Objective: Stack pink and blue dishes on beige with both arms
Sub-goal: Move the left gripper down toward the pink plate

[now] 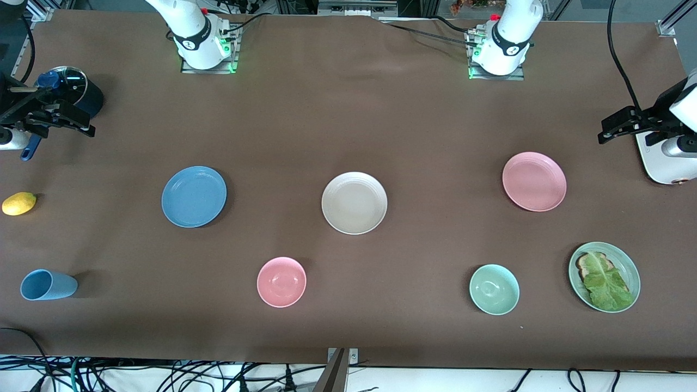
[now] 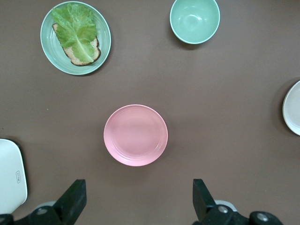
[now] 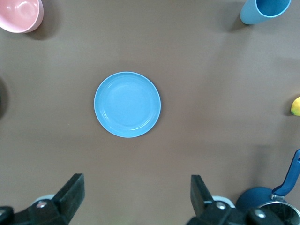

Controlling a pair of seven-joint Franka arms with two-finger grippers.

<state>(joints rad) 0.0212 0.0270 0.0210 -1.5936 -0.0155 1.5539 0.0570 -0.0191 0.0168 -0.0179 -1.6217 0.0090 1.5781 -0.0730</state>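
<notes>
The blue plate (image 1: 194, 196) lies toward the right arm's end of the table and shows whole in the right wrist view (image 3: 127, 104). The beige plate (image 1: 354, 202) sits mid-table, bare. The pink plate (image 1: 533, 181) lies toward the left arm's end and is centred in the left wrist view (image 2: 136, 135). My right gripper (image 1: 81, 122) hangs high at its end of the table, open and empty (image 3: 136, 197). My left gripper (image 1: 605, 130) hangs high at the other end, also open with nothing in it (image 2: 138, 201).
A pink bowl (image 1: 281, 281) and a green bowl (image 1: 494, 289) sit nearer the front camera. A green plate with bread and lettuce (image 1: 604, 276), a blue cup standing upright, a lemon (image 1: 19, 203), a dark pot (image 1: 73, 90) and a white device (image 1: 667, 158) line the table's ends.
</notes>
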